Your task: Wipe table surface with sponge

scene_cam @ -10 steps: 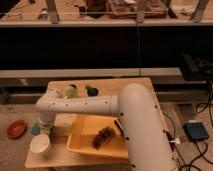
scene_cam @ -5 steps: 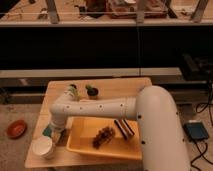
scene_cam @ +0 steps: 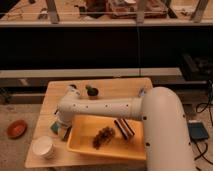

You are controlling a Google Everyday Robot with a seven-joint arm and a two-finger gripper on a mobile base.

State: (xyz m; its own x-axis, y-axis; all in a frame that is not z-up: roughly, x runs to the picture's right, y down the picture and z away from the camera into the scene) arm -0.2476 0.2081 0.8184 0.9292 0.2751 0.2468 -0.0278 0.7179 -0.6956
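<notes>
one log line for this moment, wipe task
task: wipe | gripper: at sponge, low over table surface | spot: between paper cup and yellow tray | grasp: unclear

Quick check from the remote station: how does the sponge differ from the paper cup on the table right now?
The sponge is teal; the paper cup is white. The sponge is a low block, smaller than the round, upright cup. The gripper is down at the sponge, beside the yellow tray's left edge; the cup stands free, nearer the front-left corner. Both are on the table surface, left of the tray.
</notes>
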